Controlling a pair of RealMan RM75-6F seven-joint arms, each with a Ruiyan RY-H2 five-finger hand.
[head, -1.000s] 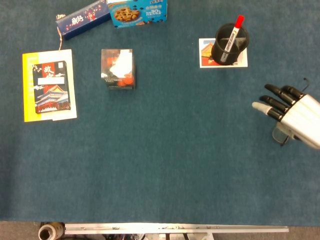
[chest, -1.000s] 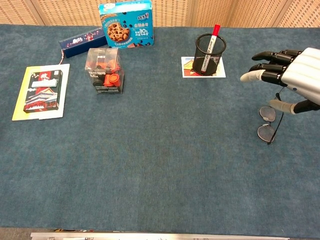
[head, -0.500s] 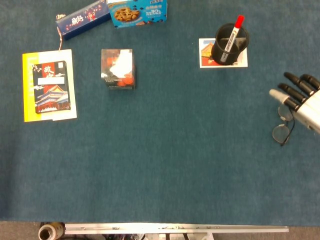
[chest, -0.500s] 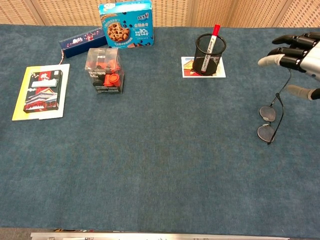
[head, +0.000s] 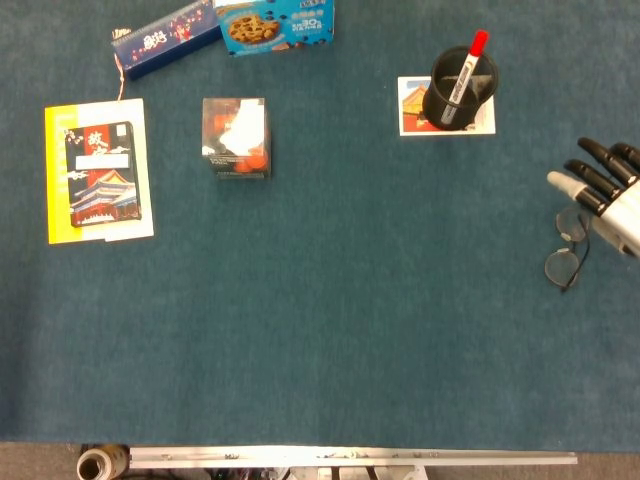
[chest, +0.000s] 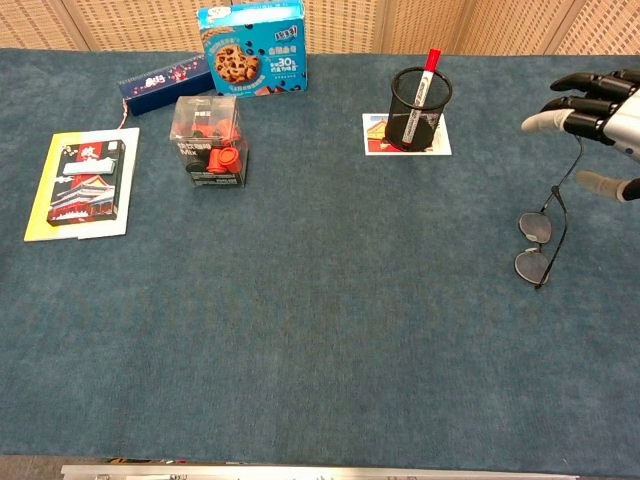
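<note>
Fingers spread, our right hand (chest: 600, 110) hovers empty at the right edge of the blue surface (chest: 330, 300).

Under it we see wire-rimmed glasses (chest: 538, 245) lying flat on the cloth, just beside the hand and untouched. Further left a mesh pen cup (chest: 418, 108) holding a red-capped marker (chest: 423, 85) stands on a card (chest: 405, 140). Our left hand shows in neither view.

Blue cookie box (chest: 251, 47) — red-capped marker (chest: 427, 68) — black mesh pen cup (chest: 419, 108), teal tablecloth (chest: 330, 330).
</note>
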